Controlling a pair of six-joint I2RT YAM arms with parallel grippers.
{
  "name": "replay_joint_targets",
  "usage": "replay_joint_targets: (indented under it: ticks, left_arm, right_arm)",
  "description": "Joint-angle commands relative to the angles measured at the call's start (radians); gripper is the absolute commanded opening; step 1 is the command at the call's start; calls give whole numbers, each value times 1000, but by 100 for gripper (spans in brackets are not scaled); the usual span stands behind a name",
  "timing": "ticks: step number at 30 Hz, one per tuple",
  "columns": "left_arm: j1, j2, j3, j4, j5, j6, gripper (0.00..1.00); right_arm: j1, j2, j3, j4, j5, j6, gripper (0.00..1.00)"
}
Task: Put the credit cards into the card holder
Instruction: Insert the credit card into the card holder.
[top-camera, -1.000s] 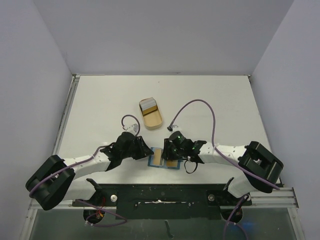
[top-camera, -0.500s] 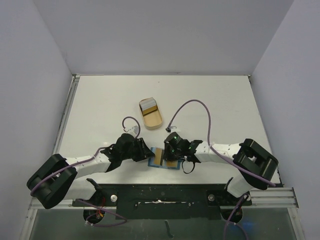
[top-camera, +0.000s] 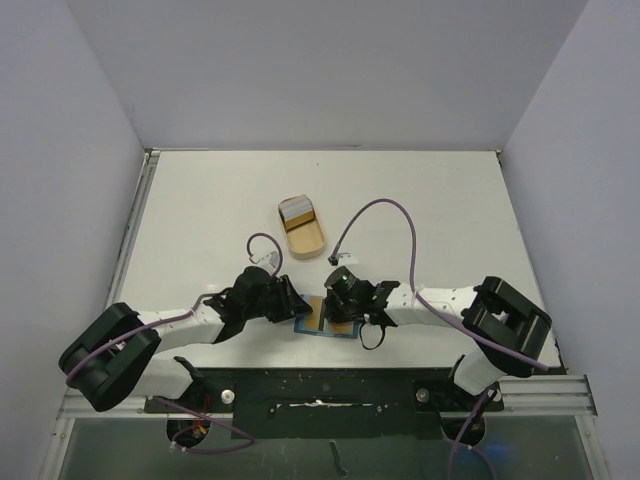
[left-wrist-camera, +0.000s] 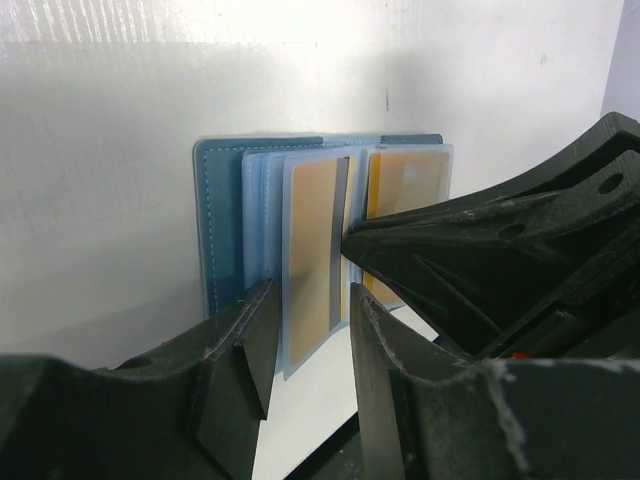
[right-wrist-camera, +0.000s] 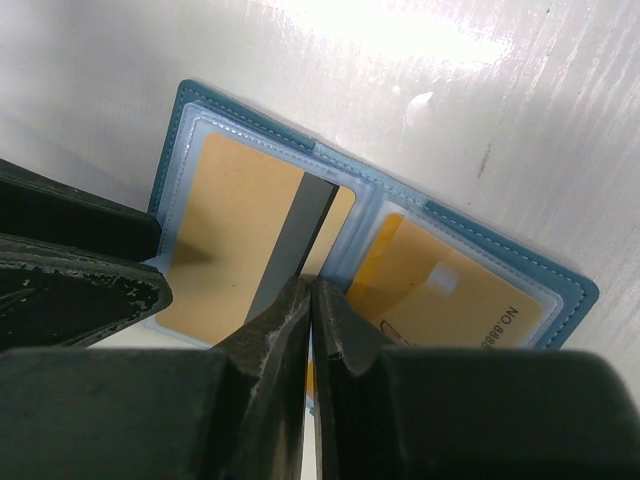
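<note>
The teal card holder (top-camera: 322, 322) lies open on the table between both grippers. In the left wrist view the card holder (left-wrist-camera: 222, 220) shows a tan credit card with a dark stripe (left-wrist-camera: 312, 255) in a clear pocket and a second tan card (left-wrist-camera: 405, 185) to its right. My left gripper (left-wrist-camera: 310, 300) is open, its jaws either side of the clear pocket's near edge. My right gripper (right-wrist-camera: 312, 285) is shut, its tips resting at the holder's middle fold beside the striped card (right-wrist-camera: 235, 235). More credit cards (top-camera: 295, 210) are stacked in a tan tray.
The tan oblong tray (top-camera: 305, 240) sits further back, mid-table. Purple cables loop above both wrists. The two grippers (top-camera: 293, 303) (top-camera: 337, 297) almost touch over the holder. The near table edge and the arm bases lie just in front of the holder.
My right gripper has closed at the holder's middle. My left gripper has opened wider at the holder's left side.
</note>
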Motion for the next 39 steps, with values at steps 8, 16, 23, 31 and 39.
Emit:
replay_joint_targets:
  ticks: [8,16,23,31,39]
  left_arm:
    - [2,61,13,126,42,10,33]
    - [-14,13,32,124,71,-28,31]
    - [-29,-22,38,117,78,-49,30]
    - [-37,1,64,148,113,-46,30]
    - [-81,58,122,168,118,-37,31]
  right_arm:
    - [7,5,-29,13,25,9,6]
    - [10,3,-36,30,25,8,6]
    - [10,-27,-24,28,46,-1,15]
    - [10,-144,-42,30,111,-1,24]
    - [19,-363,-102,-33,242,65,36]
